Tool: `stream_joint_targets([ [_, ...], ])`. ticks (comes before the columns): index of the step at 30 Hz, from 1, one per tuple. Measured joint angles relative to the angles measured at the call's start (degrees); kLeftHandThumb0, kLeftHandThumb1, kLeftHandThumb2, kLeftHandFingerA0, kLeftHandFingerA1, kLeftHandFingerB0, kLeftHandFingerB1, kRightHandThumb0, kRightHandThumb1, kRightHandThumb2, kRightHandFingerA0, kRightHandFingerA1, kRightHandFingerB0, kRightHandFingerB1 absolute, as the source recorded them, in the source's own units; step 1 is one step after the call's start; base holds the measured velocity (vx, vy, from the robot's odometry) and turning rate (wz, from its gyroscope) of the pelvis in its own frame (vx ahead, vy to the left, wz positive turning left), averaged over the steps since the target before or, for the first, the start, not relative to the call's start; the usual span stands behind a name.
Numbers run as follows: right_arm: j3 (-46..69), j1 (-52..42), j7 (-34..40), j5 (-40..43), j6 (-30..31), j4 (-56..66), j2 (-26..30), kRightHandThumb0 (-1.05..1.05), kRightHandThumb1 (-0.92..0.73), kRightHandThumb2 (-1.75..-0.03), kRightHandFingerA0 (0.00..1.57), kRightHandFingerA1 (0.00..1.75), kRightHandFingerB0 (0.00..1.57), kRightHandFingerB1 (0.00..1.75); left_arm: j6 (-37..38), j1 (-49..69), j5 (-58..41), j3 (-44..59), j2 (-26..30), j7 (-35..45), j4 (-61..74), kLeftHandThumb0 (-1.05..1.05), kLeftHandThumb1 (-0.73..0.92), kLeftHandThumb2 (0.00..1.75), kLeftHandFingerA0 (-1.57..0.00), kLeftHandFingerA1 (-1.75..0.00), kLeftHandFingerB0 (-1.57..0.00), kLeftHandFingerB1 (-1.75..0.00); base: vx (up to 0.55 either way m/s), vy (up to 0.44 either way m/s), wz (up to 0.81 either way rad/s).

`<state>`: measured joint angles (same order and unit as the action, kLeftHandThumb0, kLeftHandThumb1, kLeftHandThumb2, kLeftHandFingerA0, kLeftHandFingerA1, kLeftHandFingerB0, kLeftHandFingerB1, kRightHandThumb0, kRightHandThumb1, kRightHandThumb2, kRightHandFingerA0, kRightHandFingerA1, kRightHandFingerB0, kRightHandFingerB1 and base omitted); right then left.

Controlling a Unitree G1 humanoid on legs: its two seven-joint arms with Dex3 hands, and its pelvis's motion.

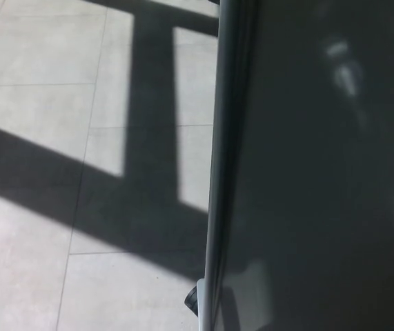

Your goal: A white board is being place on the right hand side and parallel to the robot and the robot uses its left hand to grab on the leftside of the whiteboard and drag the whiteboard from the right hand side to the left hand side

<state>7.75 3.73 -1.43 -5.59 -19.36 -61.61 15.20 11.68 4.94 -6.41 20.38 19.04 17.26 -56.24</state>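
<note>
The whiteboard [321,165] fills the right half of the head view, its grey surface in shade with faint reflections. Its metal left edge [217,172] runs almost straight down the picture from top to bottom. A black caster wheel [192,299] shows at the foot of that edge. Neither of my hands nor any arm appears in the picture.
Light tiled floor [38,276] lies to the left of the board. Dark bands of shadow [148,138] cross the tiles, with sunlit patches between them.
</note>
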Motion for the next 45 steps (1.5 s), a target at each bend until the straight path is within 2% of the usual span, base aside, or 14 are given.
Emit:
stream_joint_targets([
  [7, 3.5, 0.1, 0.0, 1.5, -6.0, -2.5, 0.5, -0.71, -0.71, -0.62, 0.74, 0.83, 0.40, 0.47, 3.3, 1.7, -2.9, 3.0, -0.4, 4.4, 1.6, -0.44, 0.67, 0.72, -0.25, -0.39, -0.20, -0.35, 0.00, 0.000, 0.00],
  [17, 9.3, 0.4, -1.9, 5.8, -8.1, -0.9, 0.6, -0.73, -0.75, -0.63, 0.72, 0.83, 0.37, 0.45, 1.4, 3.9, -8.1, 1.0, -2.9, 11.1, 25.3, -0.48, 0.59, 0.69, -0.16, -0.37, -0.12, -0.32, 0.00, 0.000, 0.00],
  [18, 9.7, 0.5, -2.2, 6.3, -8.1, -0.9, 0.5, -0.71, -0.75, -0.63, 0.72, 0.84, 0.36, 0.45, 0.4, 3.7, -8.4, 0.2, -3.0, 11.4, 28.1, -0.28, 0.55, 1.02, -0.02, -0.48, 0.00, -0.47, 0.00, 0.000, 0.00],
  [19, 10.0, 0.5, -2.3, 6.5, -8.1, -0.9, 0.5, -0.73, -0.76, -0.63, 0.72, 0.84, 0.36, 0.45, -0.4, 3.4, -8.7, -0.4, -3.0, 11.8, 30.2, -0.50, 0.51, 0.70, -0.19, -0.41, -0.09, -0.33, 0.00, 0.000, 0.00],
  [20, 10.2, 0.6, -2.5, 6.7, -8.1, -0.9, 0.5, -0.73, -0.76, -0.63, 0.72, 0.84, 0.36, 0.45, -1.4, 2.8, -9.0, -1.2, -3.0, 12.1, 32.6, -0.28, 0.52, 1.00, -0.03, -0.48, 0.00, -0.47, 0.00, 0.000, 0.00],
  [22, 10.5, 0.7, -2.8, 7.0, -8.1, -0.9, 0.5, -0.73, -0.75, -0.63, 0.72, 0.83, 0.36, 0.45, -2.9, 1.2, -9.4, -2.5, -3.0, 12.3, 36.0, -0.28, 0.53, 1.00, -0.03, -0.49, 0.00, -0.48, 0.00, 0.000, 0.00],
  [23, 10.6, 0.8, -3.0, 7.1, -8.1, -0.9, 0.5, -0.71, -0.75, -0.63, 0.73, 0.82, 0.36, 0.43, -3.7, 0.3, -9.5, -3.2, -3.0, 12.3, 37.6, -0.45, 0.60, 0.58, -0.15, -0.33, -0.02, -0.24, 0.00, 0.000, 0.00],
  [26, 10.8, 1.0, -3.5, 7.5, -8.0, -0.9, 0.5, -0.71, -0.76, -0.63, 0.72, 0.82, 0.35, 0.42, -6.7, -3.1, -9.8, -5.9, -2.7, 12.6, 42.6, -0.53, 0.55, 0.67, -0.09, -0.34, -0.04, -0.17, 0.00, 0.000, 0.00],
  [28, 10.8, 1.1, -3.7, 7.7, -8.0, -0.9, 0.5, -0.71, -0.75, -0.63, 0.72, 0.82, 0.35, 0.42, -8.5, -5.4, -9.7, -7.9, -2.4, 12.8, 45.0, -0.52, 0.61, 0.59, -0.08, -0.31, 0.00, -0.20, 0.00, 0.000, 0.00],
  [33, 10.6, 1.2, -4.1, 8.0, -8.1, -1.1, 0.5, -0.72, -0.75, -0.63, 0.75, 0.84, 0.36, 0.41, -12.9, -12.9, -9.2, -14.0, -1.1, 13.1, 49.9, -0.56, 0.38, 0.78, 0.00, -0.36, 0.00, -0.21, 0.00, 0.000, 0.00],
  [42, 9.7, 1.1, -4.8, 8.3, -8.3, -1.6, 0.5, -0.74, -0.75, -0.64, 0.79, 0.86, 0.36, 0.43, -19.0, -27.1, -7.8, -21.9, -0.8, 13.7, 46.8, -0.61, 0.38, 0.80, -0.06, -0.44, 0.00, -0.19, 0.00, 0.000, 0.00],
  [43, 9.5, 1.0, -4.8, 8.3, -8.4, -1.6, 0.5, -0.69, -0.57, -1.05, 0.79, 0.87, 0.29, 0.55, -19.2, -28.4, -7.5, -22.5, -0.9, 13.6, 45.7, -0.64, 0.38, 0.72, -0.08, -0.39, -0.02, -0.16, 0.00, 0.000, 0.00],
  [44, 9.4, 1.0, -4.9, 8.3, -8.4, -1.6, 0.5, -0.73, -0.76, -0.62, 0.80, 0.86, 0.38, 0.42, -19.5, -29.4, -7.2, -23.0, -1.1, 13.6, 45.0, -0.65, 0.48, 0.56, -0.11, -0.30, -0.04, -0.20, 0.00, 0.000, 0.00],
  [45, 9.3, 1.0, -4.9, 8.3, -8.5, -1.7, 0.5, -0.75, -0.60, -1.06, 0.80, 0.87, 0.30, 0.55, -19.6, -30.0, -7.1, -23.3, -1.2, 13.6, 44.7, -0.63, 0.40, 0.77, -0.04, -0.32, -0.04, -0.15, 0.00, 0.000, 0.00],
])
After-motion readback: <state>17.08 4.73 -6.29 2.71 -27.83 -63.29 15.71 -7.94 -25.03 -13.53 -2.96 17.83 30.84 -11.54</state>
